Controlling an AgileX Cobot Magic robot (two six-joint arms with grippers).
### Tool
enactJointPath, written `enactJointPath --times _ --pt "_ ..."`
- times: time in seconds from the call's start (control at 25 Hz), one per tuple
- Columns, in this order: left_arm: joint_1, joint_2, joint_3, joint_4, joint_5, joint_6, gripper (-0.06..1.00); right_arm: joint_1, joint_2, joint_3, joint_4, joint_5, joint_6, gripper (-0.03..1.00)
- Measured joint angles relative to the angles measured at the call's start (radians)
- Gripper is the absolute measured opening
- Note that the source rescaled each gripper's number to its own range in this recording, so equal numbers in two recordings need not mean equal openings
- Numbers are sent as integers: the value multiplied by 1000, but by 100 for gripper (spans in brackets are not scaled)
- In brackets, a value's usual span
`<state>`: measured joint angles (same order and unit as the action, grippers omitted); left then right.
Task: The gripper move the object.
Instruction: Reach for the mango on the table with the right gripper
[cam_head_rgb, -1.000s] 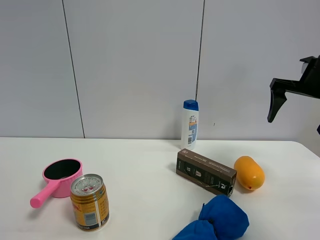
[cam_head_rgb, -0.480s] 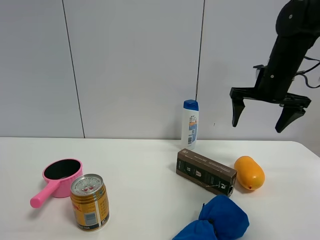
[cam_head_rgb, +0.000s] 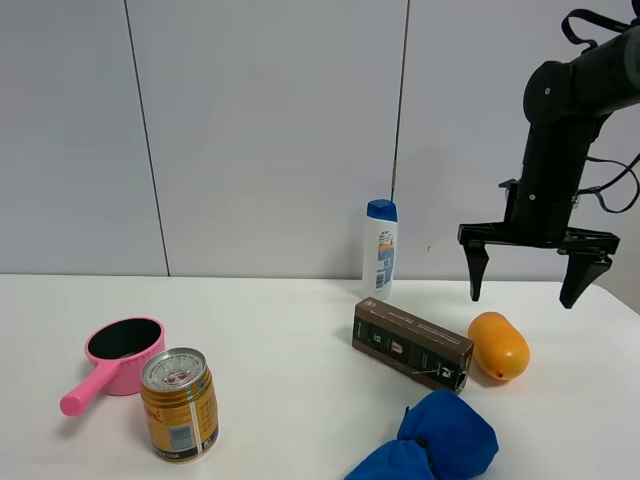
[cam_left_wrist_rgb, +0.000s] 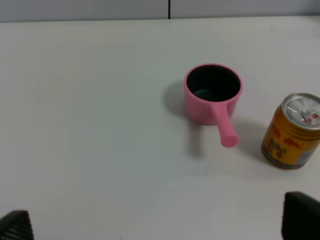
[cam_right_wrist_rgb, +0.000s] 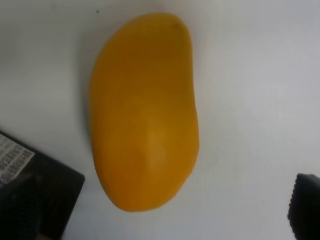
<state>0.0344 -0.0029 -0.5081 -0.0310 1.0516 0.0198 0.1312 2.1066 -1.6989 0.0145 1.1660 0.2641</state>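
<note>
The object is a glossy orange-yellow mango (cam_head_rgb: 498, 345) lying on the white table (cam_head_rgb: 280, 340) at the right, next to a dark box. My right gripper (cam_head_rgb: 523, 298) hangs open just above it, prongs pointing down, one on each side, not touching. In the right wrist view the mango (cam_right_wrist_rgb: 145, 115) fills the middle, with one black fingertip (cam_right_wrist_rgb: 306, 207) at each side edge. My left gripper (cam_left_wrist_rgb: 159, 227) is open and empty over bare table; only its fingertips (cam_left_wrist_rgb: 301, 222) show. It is out of the exterior view.
A dark box (cam_head_rgb: 411, 344) lies beside the mango on its left. A blue cloth lump (cam_head_rgb: 430, 440) sits in front, a shampoo bottle (cam_head_rgb: 379, 248) behind. A gold can (cam_head_rgb: 179, 403) and a pink pot (cam_head_rgb: 118, 355) stand at the left.
My right arm has swung in from the right edge and come down, its open gripper now just above the mango. Nothing on the table has moved.
</note>
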Motion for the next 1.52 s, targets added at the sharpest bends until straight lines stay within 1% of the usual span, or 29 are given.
enactJointPath --times 0.32,0.8,0.92,1.0,1.08,1.32,1.52 --pt "0 0 0 0 0 0 100 0 53 0 0 -1 17 98" --pt "0 0 0 0 0 0 100 0 64 0 0 -64 22 97" --pt "0 0 0 0 0 0 100 0 65 0 0 -83 24 93" --pt "0 0 0 0 0 0 100 0 72 -1 0 -84 24 89" --pt "0 0 0 0 0 0 100 0 89 -3 0 -81 24 87" --pt "0 0 0 0 0 0 100 0 155 -3 16 -63 25 86" --pt "0 0 0 0 0 0 100 2 159 -3 15 -58 25 85"
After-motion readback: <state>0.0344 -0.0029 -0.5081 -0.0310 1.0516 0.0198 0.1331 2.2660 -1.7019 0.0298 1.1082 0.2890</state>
